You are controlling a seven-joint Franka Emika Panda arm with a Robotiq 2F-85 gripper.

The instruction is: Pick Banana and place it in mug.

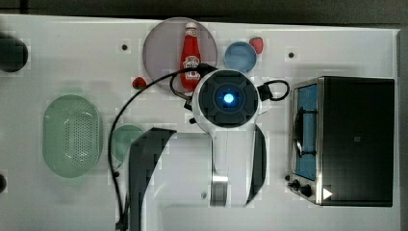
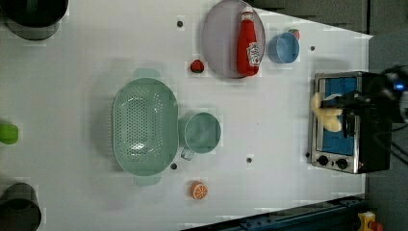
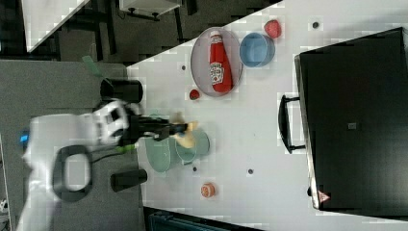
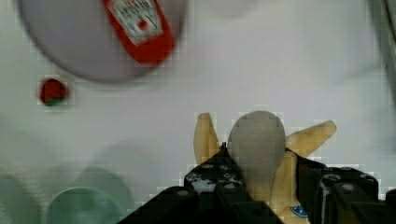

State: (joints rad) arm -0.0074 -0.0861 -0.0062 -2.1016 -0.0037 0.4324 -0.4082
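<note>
Gripping the banana (image 4: pixel 261 154) between its black fingers (image 4: pixel 219 179), the gripper (image 4: pixel 268 186) has the peeled fruit clamped and lifted clear of the white table (image 2: pixel 72 86); the wrist view shows the pale flesh and yellow peel flaps poking out past the jaws.

Taking the mug (image 2: pixel 202 133) as the marker: one pale mint-green mug sits on the table, and in the wrist view the banana (image 3: pixel 185 133) hangs off to its side, not yet over it. One green perforated basket (image 2: pixel 144 127) sits just beside the mug, on the left view's left. One orange slice (image 2: pixel 198 190) lies near the mug, lower in the left view.

Farther from the mug: one round grey plate (image 2: pixel 219 41) with one red ketchup bottle (image 2: pixel 248 45) lying on it. One blue cup (image 2: pixel 284 48) stands just beside that plate. Two strawberries now, one (image 2: pixel 196 66) between the mug and the plate, the second (image 3: pixel 272 28) just beyond the blue cup. One toaster oven (image 1: pixel 351 139) stands well apart from the mug.
</note>
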